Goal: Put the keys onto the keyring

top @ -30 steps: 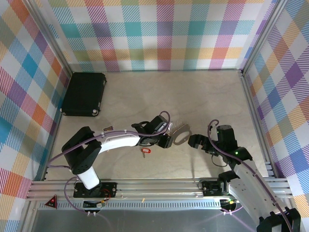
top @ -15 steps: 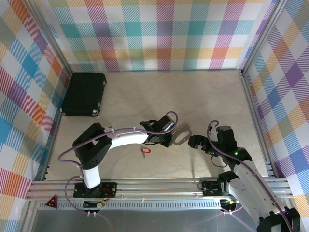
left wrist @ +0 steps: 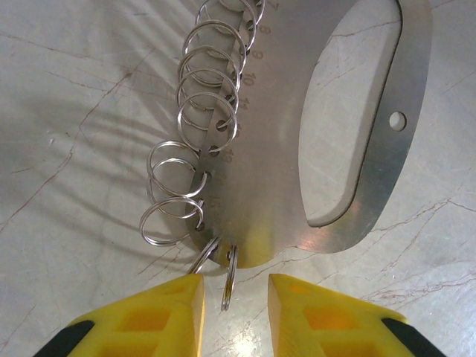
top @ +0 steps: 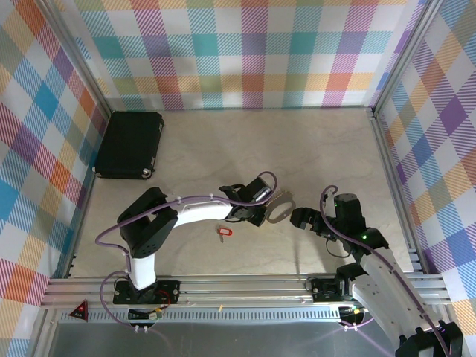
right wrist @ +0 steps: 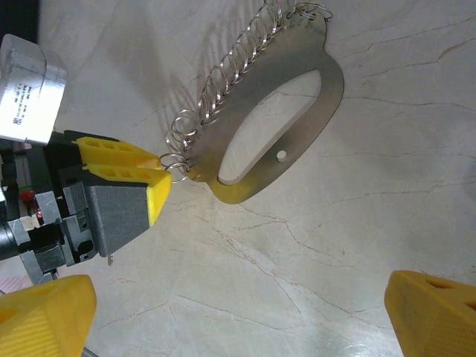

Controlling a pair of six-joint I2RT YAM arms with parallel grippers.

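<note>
A black case (top: 130, 144) lies flat in the far left corner of the pale, veined table (top: 223, 141), close to the left wall; checked walls (top: 245, 52) (pastel plaid) enclose three sides; a metal rail (top: 238, 286) runs along the near edge.

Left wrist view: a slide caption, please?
The left gripper, jaws apart, straddles a small ring at the end of the keyring lying on the marble table.

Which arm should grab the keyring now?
Left. The left claw is open right at the keyring, one small ring between its fingers; the right claw is open too, but farther off.
</note>
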